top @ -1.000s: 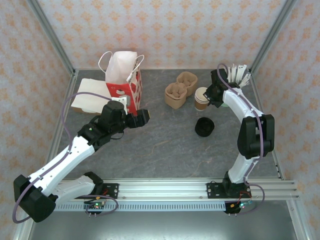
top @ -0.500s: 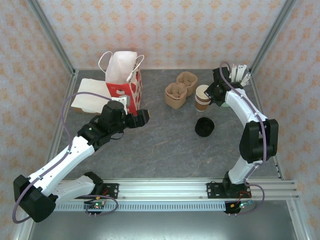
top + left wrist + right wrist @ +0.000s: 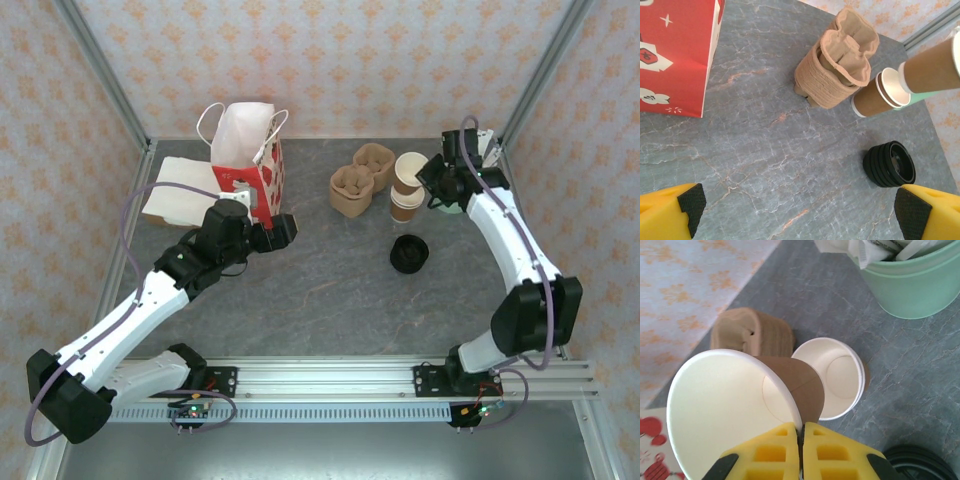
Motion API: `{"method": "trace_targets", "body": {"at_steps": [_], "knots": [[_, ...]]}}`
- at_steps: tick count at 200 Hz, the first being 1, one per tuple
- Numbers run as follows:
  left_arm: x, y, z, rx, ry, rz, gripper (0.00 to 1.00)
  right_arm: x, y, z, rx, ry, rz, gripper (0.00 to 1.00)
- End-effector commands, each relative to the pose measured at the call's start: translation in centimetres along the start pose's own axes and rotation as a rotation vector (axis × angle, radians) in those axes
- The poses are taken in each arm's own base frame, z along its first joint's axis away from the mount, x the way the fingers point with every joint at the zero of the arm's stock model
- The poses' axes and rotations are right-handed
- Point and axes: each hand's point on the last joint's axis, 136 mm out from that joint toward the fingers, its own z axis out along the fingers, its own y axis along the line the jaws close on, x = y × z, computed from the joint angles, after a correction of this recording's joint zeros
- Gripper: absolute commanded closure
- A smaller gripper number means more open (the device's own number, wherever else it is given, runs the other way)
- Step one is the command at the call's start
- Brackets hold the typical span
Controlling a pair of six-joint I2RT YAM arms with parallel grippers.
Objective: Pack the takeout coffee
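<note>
**Open cup pinched at its rim, upper right of the table**

The cup point(image 3: 410, 168) is brown kraft paper with a pale rim and a white inside, and its top is open. In the top view it hangs tilted in the upper right. It is just above a second cup point(image 3: 404, 206), which stands on the table point(image 3: 330, 290) beside the carrier point(image 3: 358, 180). The right gripper point(image 3: 428, 180) is clamped on the cup's wall. In the right wrist view its yellow fingers point(image 3: 770, 455) meet with the rim pinched between them. The lids point(image 3: 408, 254), round and black, lie in a short stack below the cups and apart from them.

The left gripper point(image 3: 288, 230) is at centre left next to the red bag point(image 3: 250, 170), with its jaws wide and nothing between them. Its pads point(image 3: 691, 202) sit in the two lower corners of its own view.

In the left wrist view the right edge cuts off the held cup, leaving only its brown wall and a strip of rim. The standing cup shows two nested rims there, and how many cups are nested cannot be told. The number of lids in the stack is also hard to make out. In the right wrist view only an arc of the lids shows at the lower right corner. The mint cup point(image 3: 910, 285) is cropped by the top edge, with white stirrers showing inside it.
</note>
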Motion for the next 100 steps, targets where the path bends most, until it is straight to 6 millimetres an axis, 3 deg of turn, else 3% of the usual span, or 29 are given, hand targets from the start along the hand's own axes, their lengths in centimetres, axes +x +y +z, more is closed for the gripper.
{"method": "trace_targets", "body": {"at_steps": [1, 60, 100], "knots": [[-1.6, -0.9, -0.6, 0.014, -0.053, -0.043, 0.0, 2.4, -0.6, -2.3, -0.026, 0.074, -0.045, 0.93], [-1.1, -2.0, 0.4, 0.076, -0.019, -0.124, 0.0, 9.6, -1.5, -5.1, -0.13, 0.226, -0.126, 0.93], [-0.2, -2.4, 1.3, 0.104, 0.007, -0.186, 0.02, 14.9, -2.4, -4.0, -0.094, 0.314, -0.247, 0.93]]}}
